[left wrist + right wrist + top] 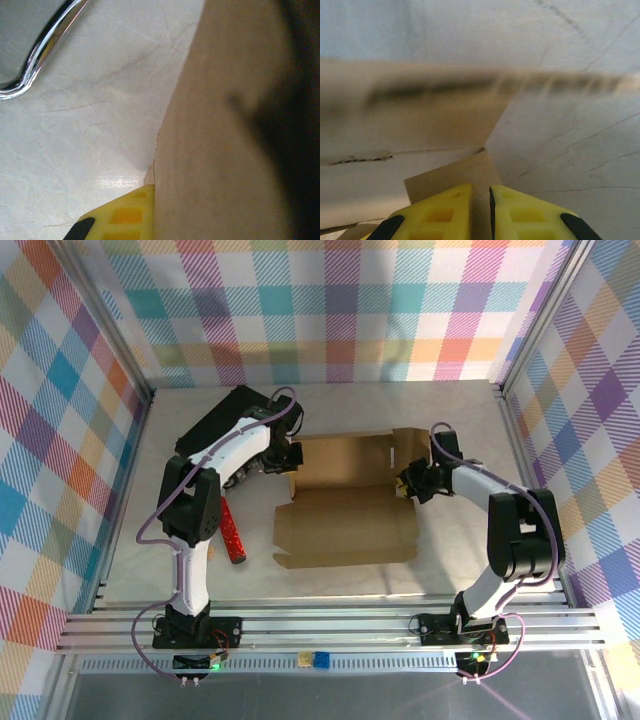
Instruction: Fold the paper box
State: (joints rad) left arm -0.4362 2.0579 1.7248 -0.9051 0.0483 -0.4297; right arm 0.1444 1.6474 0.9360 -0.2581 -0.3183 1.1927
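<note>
left gripper (288, 456) is clamped on the left edge of the plain brown corrugated cardboard paper box (345, 525), its other finger hidden behind the board. your right gripper (481, 197) is at a tab at the box's right edge, jaws part open, not yet holding it. you have open room along the box's near edge; a black flat case (222, 420) crowds its far-left corner.

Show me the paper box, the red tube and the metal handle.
paper box (345, 525), top view, its flat front panel
red tube (232, 532), top view, middle of its length
metal handle (37, 50), left wrist view, the chrome bar
</note>
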